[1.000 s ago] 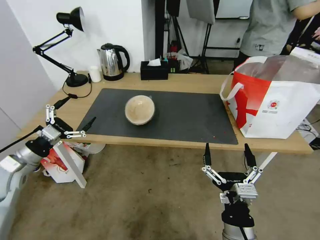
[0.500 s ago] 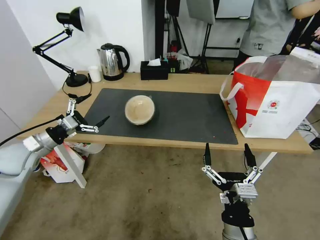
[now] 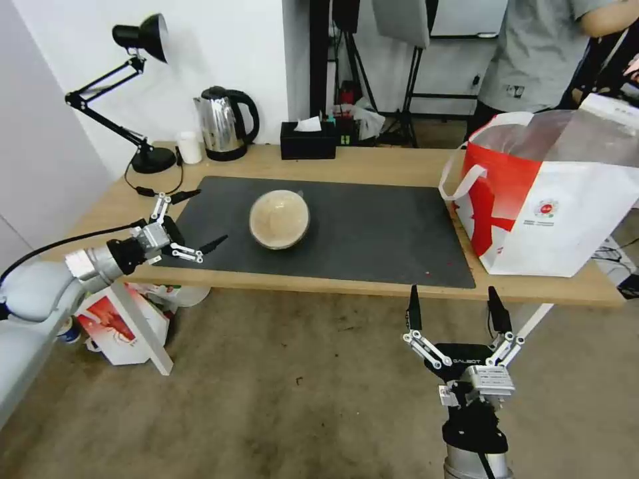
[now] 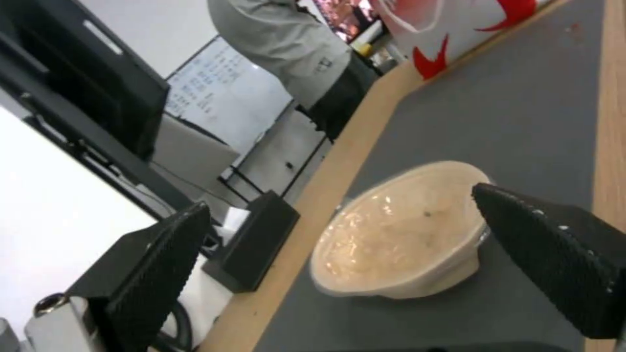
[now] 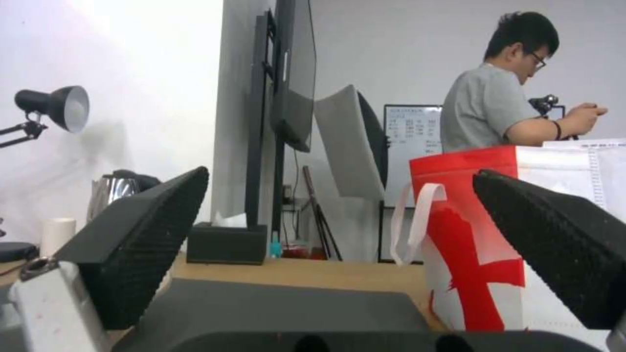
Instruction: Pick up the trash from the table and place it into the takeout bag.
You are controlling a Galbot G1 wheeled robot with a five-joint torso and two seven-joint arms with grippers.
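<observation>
Left gripper (image 3: 200, 219), mid-left, reaches level toward the bowl (image 3: 279, 219), jaws wide, empty; right gripper (image 3: 456, 311) waits bottom right, likewise spread.

White wall (image 3: 219, 46) behind a black desk lamp (image 3: 136, 40); brownish carpet (image 3: 286, 399) lies below it, tripod stands (image 3: 413, 93) to its right.

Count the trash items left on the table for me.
1: the round beige-filled bowl sits on the dark mat, mid-table, ahead of the open left gripper. Anything inside the takeout bag is hidden.
</observation>
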